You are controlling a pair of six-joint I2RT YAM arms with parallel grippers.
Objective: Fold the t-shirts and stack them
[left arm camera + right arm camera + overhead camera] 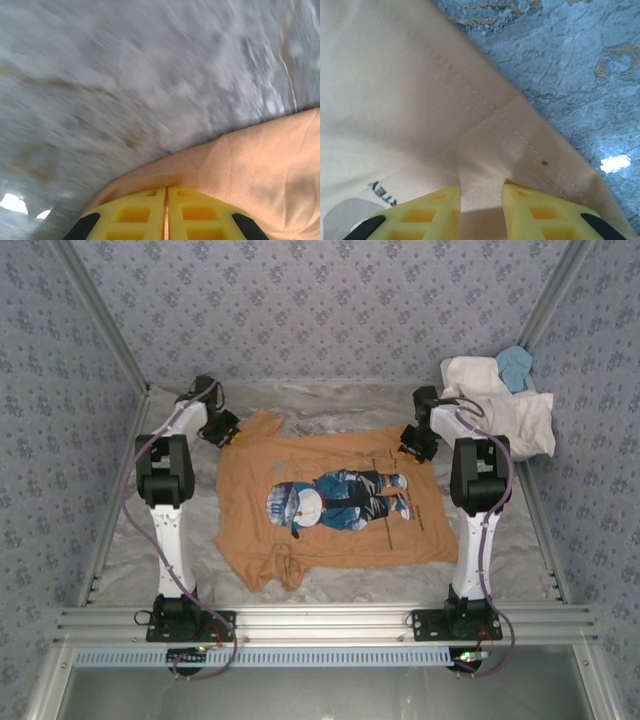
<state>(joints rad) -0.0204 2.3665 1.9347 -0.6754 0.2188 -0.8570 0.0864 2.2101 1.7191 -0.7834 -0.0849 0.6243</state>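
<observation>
A heap of spare cloth sits at the far right corner of the bench (330, 405): crumpled white shirts (500, 410) with a light blue shirt (515, 365) on top, just behind the right arm and apart from the orange shirt (250, 510). Patterned walls close in the bench on three sides.

The orange shirt lies spread flat across the middle of the bench, print side up and collar toward the left. Its print (335, 500) is a cartoon figure in blue, lying sideways. Dark letters (382, 192) show in the right wrist view, cut off and too partial to read.

At the shirt's far left corner, the left gripper (222, 430) is clenched on the cloth. At the far right corner, the right gripper (415, 443) has its yellow fingers (445, 200) part open at the hem.
</observation>
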